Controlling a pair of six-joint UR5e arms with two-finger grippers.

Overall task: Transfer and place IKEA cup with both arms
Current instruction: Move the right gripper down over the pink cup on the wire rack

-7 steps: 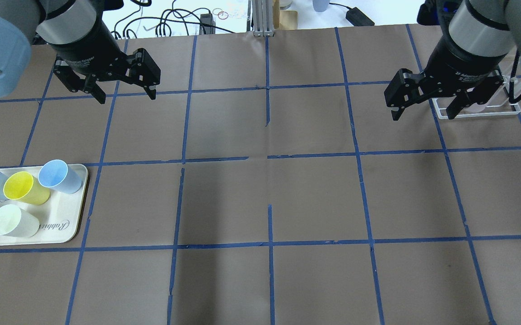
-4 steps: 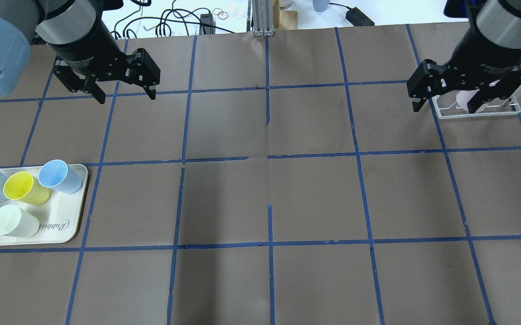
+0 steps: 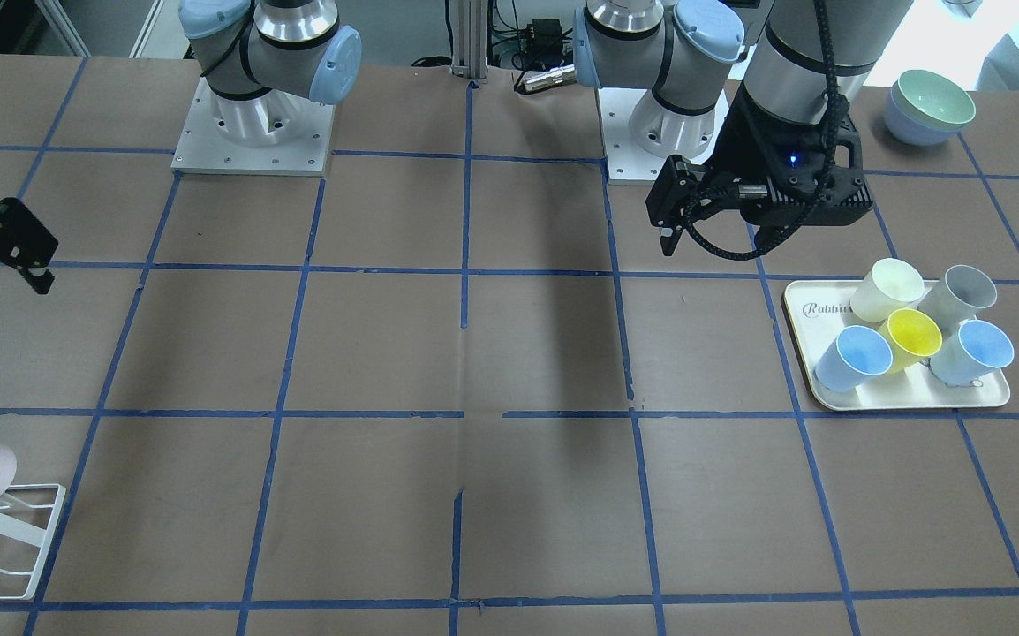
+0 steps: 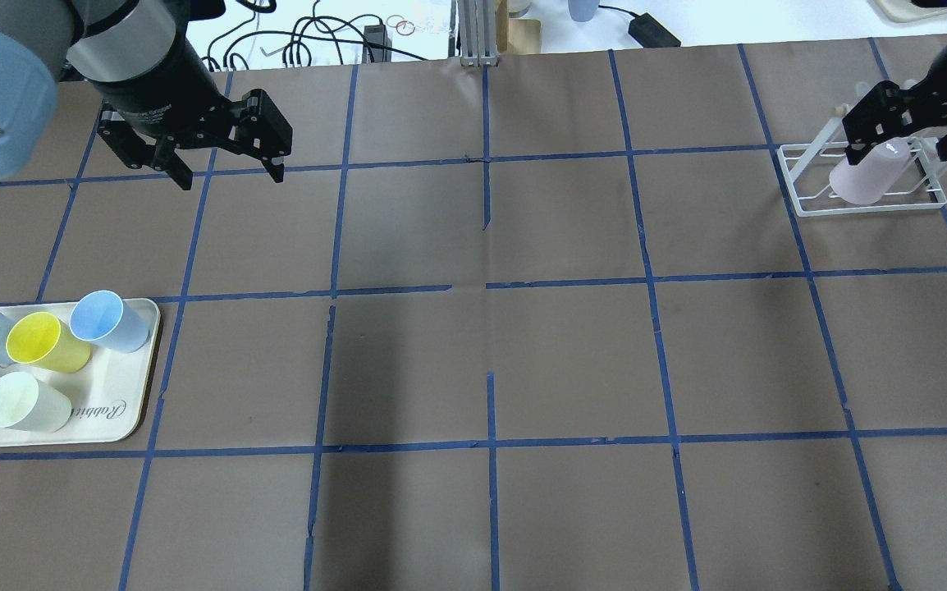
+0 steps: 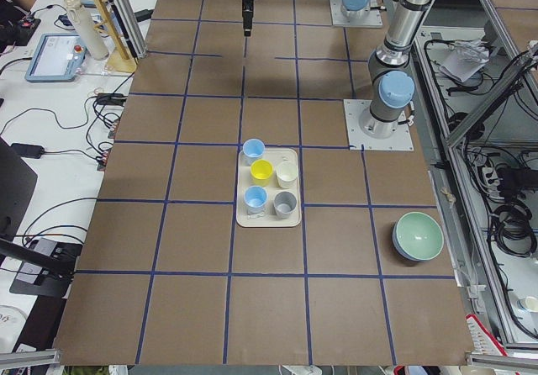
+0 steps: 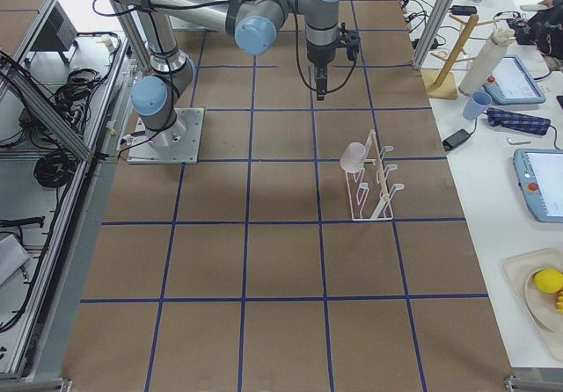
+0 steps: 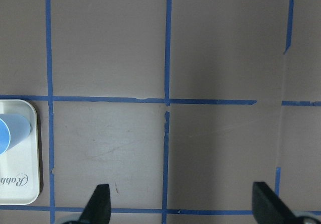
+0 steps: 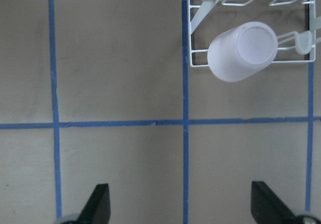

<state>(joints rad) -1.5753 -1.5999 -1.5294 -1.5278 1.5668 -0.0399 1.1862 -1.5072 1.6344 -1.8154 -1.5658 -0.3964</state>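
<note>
You see pink cup (image 4: 863, 179) hanging on rack (image 4: 802, 205), far right; right gripper (image 4: 900, 154) clear of it, jaws spread. Left gripper (image 4: 232, 178) jaws spread, empty.

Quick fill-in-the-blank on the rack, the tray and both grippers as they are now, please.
1. On the white wire rack hangs one IKEA cup, coloured ____.
2. Counting the yellow cup, the tray holds ____ cups.
3. The left gripper and the right gripper hold nothing, and both have their fingers ____.

Missing words: pink; five; open.
</note>
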